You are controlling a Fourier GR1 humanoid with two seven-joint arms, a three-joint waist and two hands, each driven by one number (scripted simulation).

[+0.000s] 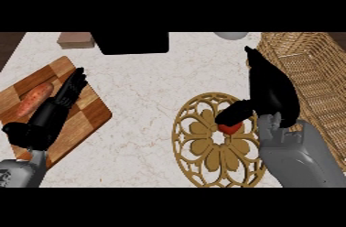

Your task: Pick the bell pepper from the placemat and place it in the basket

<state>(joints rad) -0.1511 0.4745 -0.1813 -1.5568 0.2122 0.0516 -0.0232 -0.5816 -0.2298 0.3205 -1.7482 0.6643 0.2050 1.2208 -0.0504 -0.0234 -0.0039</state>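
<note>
A small red bell pepper (229, 128) lies near the middle of the round golden openwork placemat (202, 153); only a bit of it shows. My right hand (273, 95) hovers over the placemat's right side, its fingers stretched straight toward the far edge. Its thumb (233, 114) reaches left across the top of the pepper and hides most of it. The wicker basket (307, 68) stands just right of the hand, along the counter's right side. My left hand (57, 107) rests open over a wooden cutting board at the left.
The checkered cutting board (88, 116) carries an orange-red sausage-like item (32, 99). A black box (132, 42), a tan block (74, 40) and a pale round object (231, 35) sit along the back edge. Bare marble counter (145, 84) lies between board and placemat.
</note>
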